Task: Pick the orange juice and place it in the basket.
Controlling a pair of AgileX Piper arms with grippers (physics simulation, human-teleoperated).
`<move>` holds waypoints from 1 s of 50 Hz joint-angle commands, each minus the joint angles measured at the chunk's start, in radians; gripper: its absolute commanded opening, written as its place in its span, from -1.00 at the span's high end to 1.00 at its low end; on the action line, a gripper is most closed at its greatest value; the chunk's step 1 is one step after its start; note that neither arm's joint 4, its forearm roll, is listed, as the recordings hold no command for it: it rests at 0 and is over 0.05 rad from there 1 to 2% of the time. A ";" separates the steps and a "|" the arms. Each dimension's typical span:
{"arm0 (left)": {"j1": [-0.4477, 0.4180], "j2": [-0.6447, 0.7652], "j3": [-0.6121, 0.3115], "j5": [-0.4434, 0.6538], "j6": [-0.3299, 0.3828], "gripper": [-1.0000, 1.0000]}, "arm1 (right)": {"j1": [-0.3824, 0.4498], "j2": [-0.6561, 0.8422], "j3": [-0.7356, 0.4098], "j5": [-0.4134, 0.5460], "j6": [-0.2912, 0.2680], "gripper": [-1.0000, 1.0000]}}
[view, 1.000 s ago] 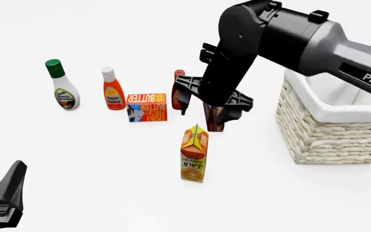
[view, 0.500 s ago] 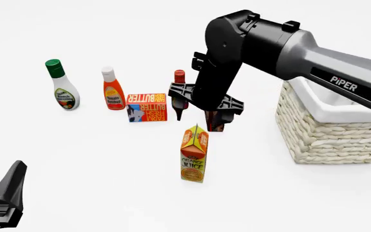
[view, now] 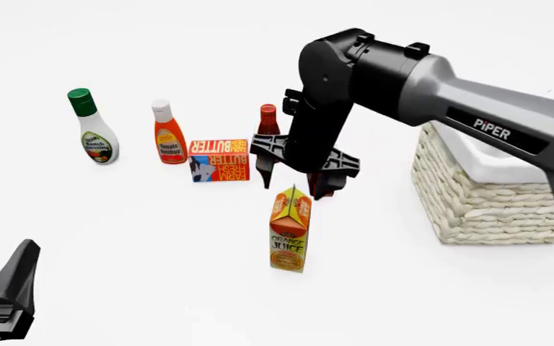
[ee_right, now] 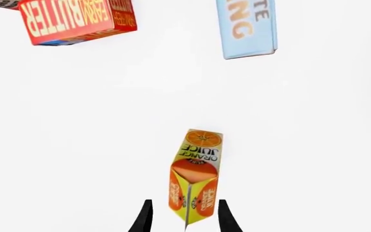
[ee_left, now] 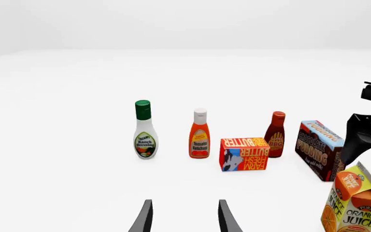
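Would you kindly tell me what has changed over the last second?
The right claw has swung left and toward the camera, nearing the orange juice, open and holding nothing. The juice, basket, butter box, bottles and the left claw stayed put.

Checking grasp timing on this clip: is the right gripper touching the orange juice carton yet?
Apart. In the right wrist view the right gripper is open, with white table visible between each finger and the orange juice carton top. The front view agrees: its fingers hang above and behind the carton.
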 commanded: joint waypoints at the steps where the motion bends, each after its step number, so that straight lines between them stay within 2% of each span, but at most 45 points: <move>1: 0.005 -0.001 0.001 -0.001 0.000 -1.00 | -0.003 0.016 0.009 0.000 -0.010 -1.00; 33: 0.005 -0.001 0.001 -0.001 0.000 -1.00 | 0.017 0.041 0.024 -0.003 0.017 -1.00; 39: 0.005 -0.001 0.001 -0.001 0.000 -1.00 | 0.003 0.049 0.028 -0.003 0.002 -1.00; 50: 0.005 -0.001 0.001 -0.001 0.000 -1.00 | 0.005 0.049 0.062 -0.024 0.008 -1.00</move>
